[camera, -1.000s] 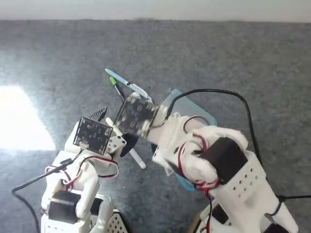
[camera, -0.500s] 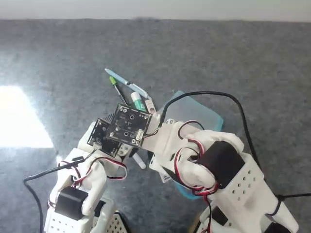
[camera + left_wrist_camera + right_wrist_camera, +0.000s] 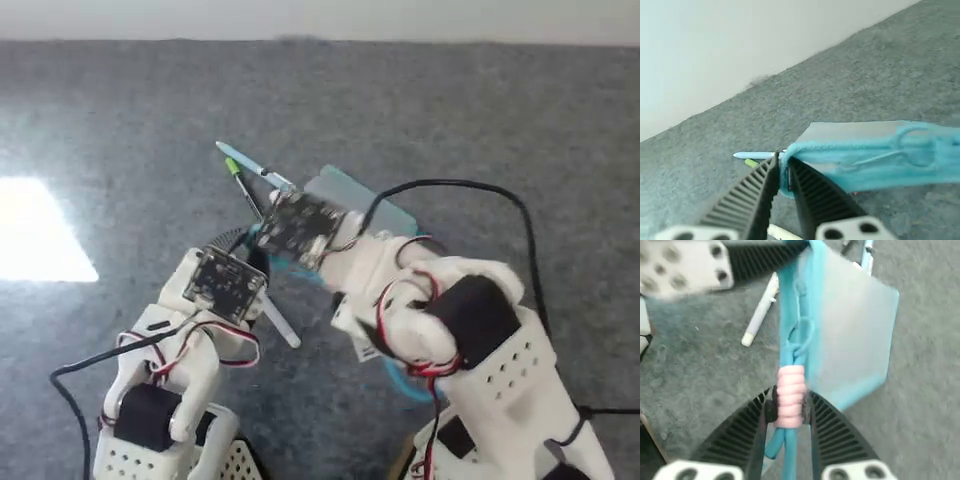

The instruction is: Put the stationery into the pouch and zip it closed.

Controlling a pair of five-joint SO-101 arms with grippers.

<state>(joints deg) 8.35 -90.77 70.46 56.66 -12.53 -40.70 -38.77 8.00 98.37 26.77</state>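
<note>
At the right end effector (image 3: 789,394): jaws clamped on the pink pull (image 3: 790,407), which hangs on a blue cord (image 3: 796,347). The pouch (image 3: 850,325) is just past the tips, held up off the surface (image 3: 700,355).
At the left end effector (image 3: 784,165): jaws pinched on the pouch's edge at the end opposite the right end effector. The pouch hangs stretched between the two.
Risk, pull: the pull is rounded and held by the tips alone. I judge it may squirt out if drawn along the zipper at an angle.
Risk, pouch end: only a thin fabric edge sits in the left tips. A hard tug from the right side could strip it free and drop the pouch.
Risk, order: the pens lie outside the pouch, so zipping now would shut it without them. I cannot tell whether the zipper is open or whether anything is inside.
Around: a white pen (image 3: 760,310) lies on the surface below the pouch, near the left end effector. A blue pen (image 3: 245,162) and a green marker (image 3: 233,170) lie close together beyond the left tips.
In the way: both end effectors are taken up by the pouch, so neither is free for a pen. The raised pouch hangs over part of the pens.
</note>
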